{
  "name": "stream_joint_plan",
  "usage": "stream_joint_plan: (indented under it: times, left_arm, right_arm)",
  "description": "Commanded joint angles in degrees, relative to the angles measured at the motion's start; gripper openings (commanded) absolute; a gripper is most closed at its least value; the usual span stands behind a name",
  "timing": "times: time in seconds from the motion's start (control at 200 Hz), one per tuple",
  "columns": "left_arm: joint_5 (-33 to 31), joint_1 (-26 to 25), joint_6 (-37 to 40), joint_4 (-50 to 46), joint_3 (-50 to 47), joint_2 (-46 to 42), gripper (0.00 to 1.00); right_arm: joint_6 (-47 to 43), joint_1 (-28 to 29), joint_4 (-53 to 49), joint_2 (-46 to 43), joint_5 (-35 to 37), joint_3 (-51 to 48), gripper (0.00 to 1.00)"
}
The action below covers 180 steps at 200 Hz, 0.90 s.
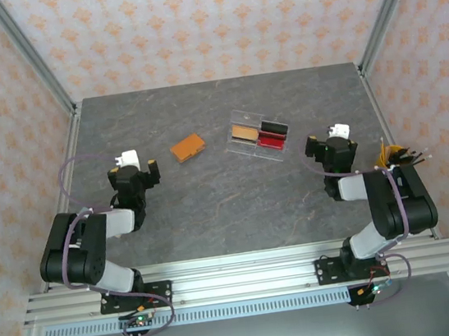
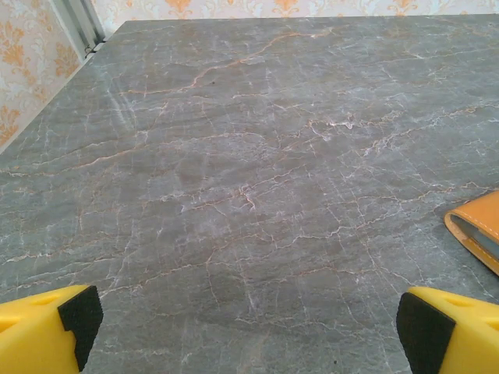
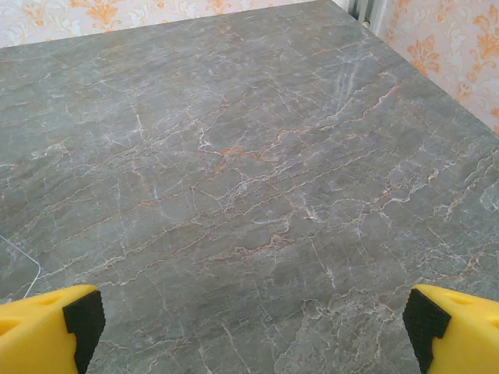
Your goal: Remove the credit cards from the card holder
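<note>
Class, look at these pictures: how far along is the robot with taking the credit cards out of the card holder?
Done: nothing; the orange card holder lies on the table with no cards out. In hand: nothing; the left gripper and right gripper are open and empty, apart from it. Left: everything, reaching the holder, opening it, drawing the cards out.

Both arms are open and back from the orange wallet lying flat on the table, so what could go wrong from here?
The card holder lies flat on the smooth stone table, so the left gripper, the nearer one, may just push it sliding instead of lifting it. The clear case of blocks sits close beside it, on the side of the right gripper; a reach from there might knock it.
</note>
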Motion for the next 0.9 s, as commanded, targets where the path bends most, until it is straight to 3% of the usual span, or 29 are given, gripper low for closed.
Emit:
stream_joint_plan:
  times: [0.0,0.896]
  left_arm:
    - [-1.34,0.74,-0.14,0.37,1.25,0.31,1.0]
    - [-1.54,0.69,0.03,-0.08,1.32,-0.34,1.0]
  right_arm:
    - [0.82,-0.22,-0.13,0.23,-0.51,1.01,1.0]
    - [1.01,-0.22,0.94,-0.31,0.44,0.3,1.0]
